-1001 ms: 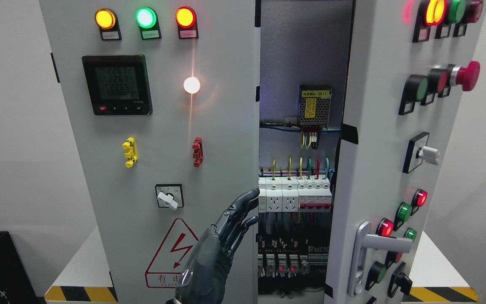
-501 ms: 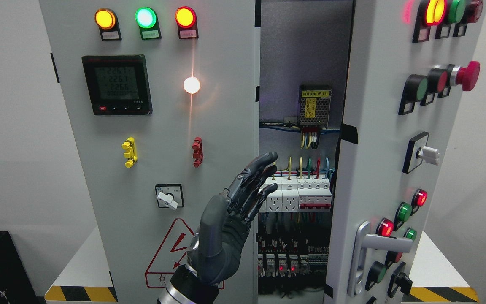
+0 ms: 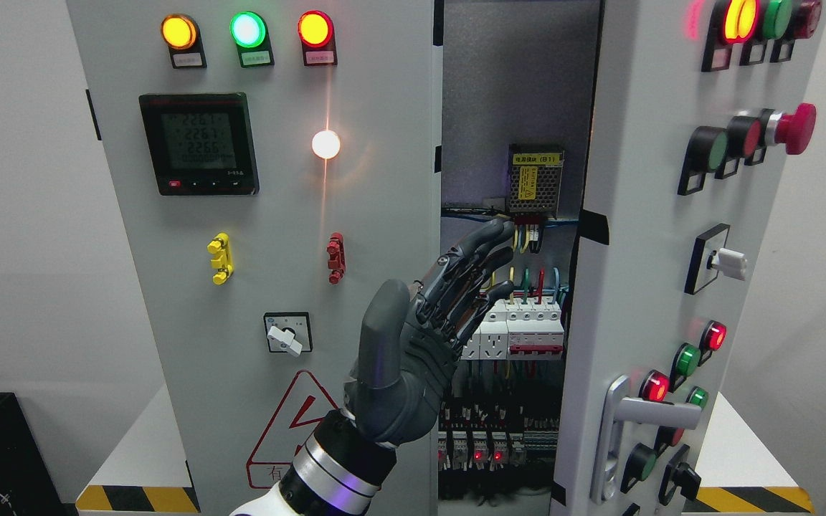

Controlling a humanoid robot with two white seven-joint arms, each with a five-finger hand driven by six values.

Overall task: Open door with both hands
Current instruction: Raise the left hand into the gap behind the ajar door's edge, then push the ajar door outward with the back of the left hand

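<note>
- The left door (image 3: 269, 215) looks like smooth metal with flat, matt grey paint.
- The right door (image 3: 642, 251) has the same painted grey skin, and its handle (image 3: 624, 430) at the lower right is shiny silver metal.
- The left hand (image 3: 420, 344) looks like dark grey plastic, smooth with a soft shine, and its wrist ring (image 3: 341, 466) is bright, polished metal.
- The round lamps (image 3: 248, 30) at the upper left are glossy, see-through plastic.
- The meter (image 3: 199, 143) has a black plastic frame and a glossy screen.
- The back wall inside the cabinet (image 3: 520, 79) is dull, grainy grey metal.
- The white breakers (image 3: 520, 333) look like smooth, hard plastic.
- The counter (image 3: 137, 448) is smooth and white.
</note>
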